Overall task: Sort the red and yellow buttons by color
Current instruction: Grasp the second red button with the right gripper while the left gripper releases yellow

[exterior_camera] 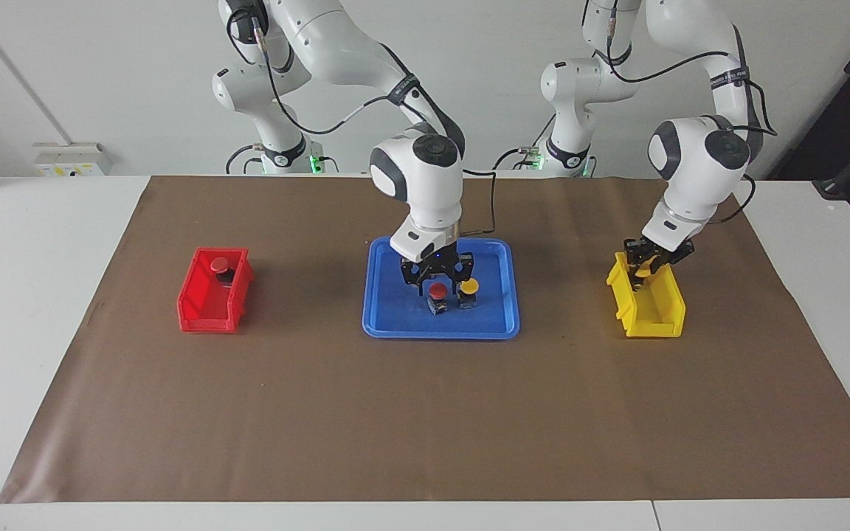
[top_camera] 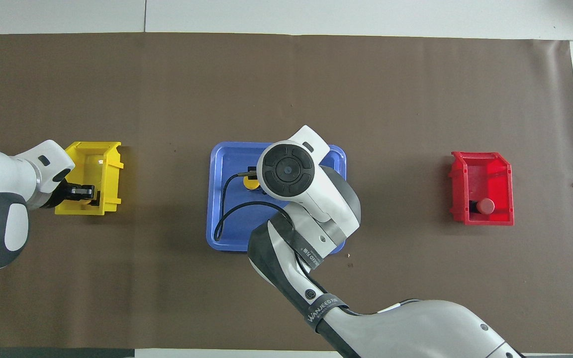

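A red button (exterior_camera: 437, 291) and a yellow button (exterior_camera: 469, 285) stand side by side on the blue tray (exterior_camera: 395, 317). My right gripper (exterior_camera: 436, 280) is low over the tray, open, with its fingers on either side of the red button. In the overhead view the right hand hides that red button, and only part of the tray's yellow button (top_camera: 250, 183) shows. Another red button (exterior_camera: 220, 264) lies in the red bin (exterior_camera: 207, 306), and it also shows in the overhead view (top_camera: 484, 205). My left gripper (exterior_camera: 646, 267) holds a second yellow button (exterior_camera: 643, 271) in the end of the yellow bin (exterior_camera: 650, 317) nearer to the robots.
The tray sits mid-table on a brown mat (exterior_camera: 425, 413). The red bin (top_camera: 483, 169) is toward the right arm's end, the yellow bin (top_camera: 95, 154) toward the left arm's end. White table (exterior_camera: 41, 295) surrounds the mat.
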You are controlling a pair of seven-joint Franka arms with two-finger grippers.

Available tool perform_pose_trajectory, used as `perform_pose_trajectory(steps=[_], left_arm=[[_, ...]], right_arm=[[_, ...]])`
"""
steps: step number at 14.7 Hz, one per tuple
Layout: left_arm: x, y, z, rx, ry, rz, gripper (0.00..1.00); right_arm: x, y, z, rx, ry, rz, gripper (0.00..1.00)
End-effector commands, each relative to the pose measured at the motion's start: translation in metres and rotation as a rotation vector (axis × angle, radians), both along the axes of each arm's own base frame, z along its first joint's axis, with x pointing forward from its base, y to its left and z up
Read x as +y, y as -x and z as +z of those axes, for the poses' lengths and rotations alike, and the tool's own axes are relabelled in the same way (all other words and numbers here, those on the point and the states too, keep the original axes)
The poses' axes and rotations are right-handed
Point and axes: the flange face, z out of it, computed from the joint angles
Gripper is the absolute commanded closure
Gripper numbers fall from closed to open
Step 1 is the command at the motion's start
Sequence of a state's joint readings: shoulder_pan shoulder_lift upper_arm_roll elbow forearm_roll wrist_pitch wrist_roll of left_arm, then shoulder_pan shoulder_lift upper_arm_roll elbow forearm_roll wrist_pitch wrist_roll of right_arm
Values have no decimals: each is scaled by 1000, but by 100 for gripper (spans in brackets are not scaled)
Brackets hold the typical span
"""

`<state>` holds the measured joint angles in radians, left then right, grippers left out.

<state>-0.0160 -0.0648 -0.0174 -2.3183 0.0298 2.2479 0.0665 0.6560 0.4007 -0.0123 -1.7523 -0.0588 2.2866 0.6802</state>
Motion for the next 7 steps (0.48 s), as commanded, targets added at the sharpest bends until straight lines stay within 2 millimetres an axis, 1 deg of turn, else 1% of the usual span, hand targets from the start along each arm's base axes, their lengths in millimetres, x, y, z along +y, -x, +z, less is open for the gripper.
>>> perform_pose_trajectory(steps=[1,2,3,4,5,6,7], left_arm=[[5,-1,-3,-7,-16,-11,34],[5,-5,1,-15,-17,-14,30],[5,-9,6,-23,-17,-12,28],[5,-16,17,-35,-18,-11,27],[5,-24,33,-32,-19,-9,26],[4,-33,59,-20,-22,-8,26],[2,-43,102,-12,-24,-8,26]], right_arm=[[-6,5,-2,-19,-3,3,34],[-6,5,-2,-18,-4,2,40],[-5,5,-1,-20,-4,4,48],[-6,4,-1,-20,-4,4,54],[-7,3,0,-22,-3,6,64],[-8,-1,4,-20,-3,1,75],[-7,-8,20,-26,-5,-1,76]])
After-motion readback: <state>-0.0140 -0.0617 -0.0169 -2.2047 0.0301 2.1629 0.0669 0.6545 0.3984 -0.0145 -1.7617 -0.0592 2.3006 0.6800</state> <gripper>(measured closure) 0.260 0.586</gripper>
